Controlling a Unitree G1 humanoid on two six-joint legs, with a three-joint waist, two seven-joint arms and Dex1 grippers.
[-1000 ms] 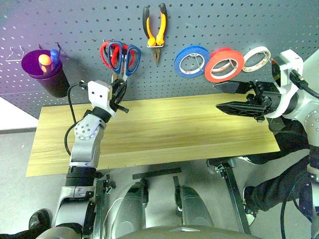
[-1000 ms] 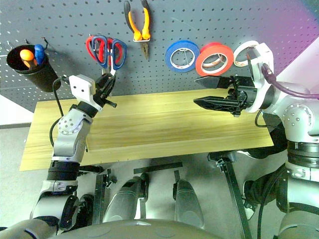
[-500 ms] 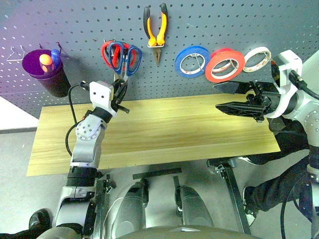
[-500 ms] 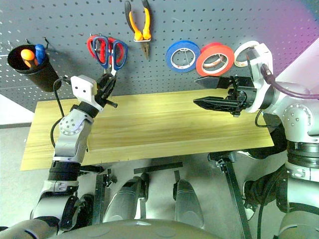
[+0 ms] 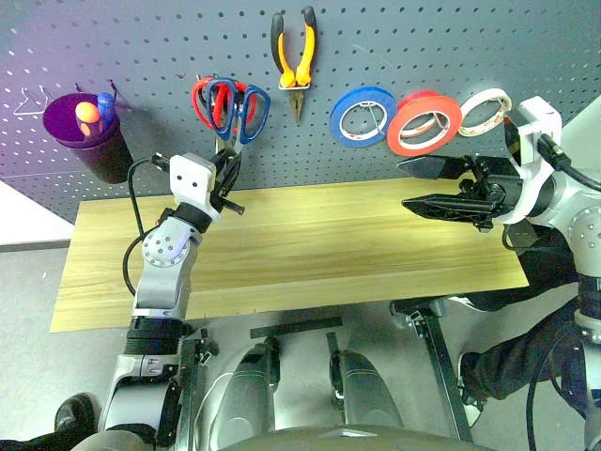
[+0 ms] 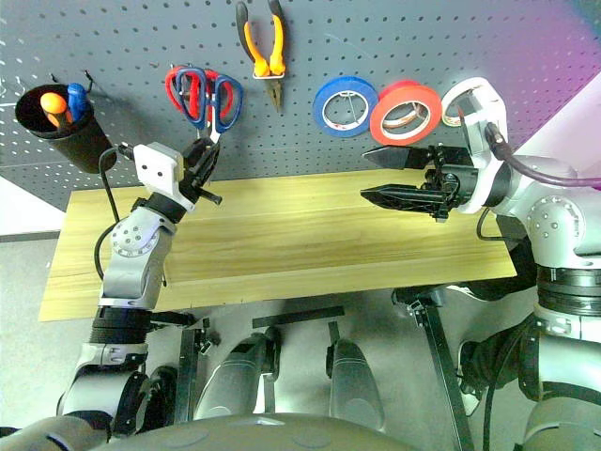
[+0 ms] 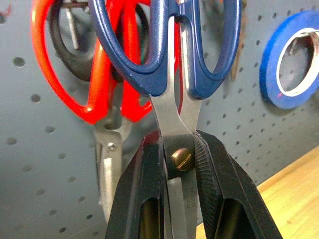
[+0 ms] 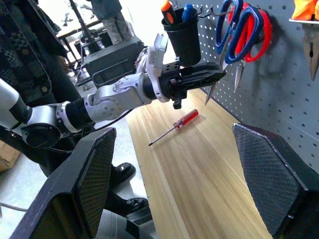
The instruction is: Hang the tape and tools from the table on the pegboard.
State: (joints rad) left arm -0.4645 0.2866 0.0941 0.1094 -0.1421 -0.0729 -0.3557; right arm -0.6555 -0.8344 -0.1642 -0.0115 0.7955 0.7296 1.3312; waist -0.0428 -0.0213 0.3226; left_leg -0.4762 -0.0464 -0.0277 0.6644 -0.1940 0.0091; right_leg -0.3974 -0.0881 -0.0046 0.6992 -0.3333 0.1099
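The blue-handled scissors (image 7: 169,59) are pinched at the pegboard (image 5: 423,38) by the left gripper (image 7: 177,164); the right gripper (image 5: 427,183) is spread; the screwdriver (image 8: 174,127) is left on the table (image 5: 310,254).

Grey floor (image 5: 28,282); person in dark patterned jacket (image 8: 22,45) beside.

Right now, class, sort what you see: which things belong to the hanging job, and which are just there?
Job:
orange-red tape
pliers
blue scissors, gripped by left gripper
red screwdriver
table
pegboard

Just there:
red scissors
blue tape
white tape
cup
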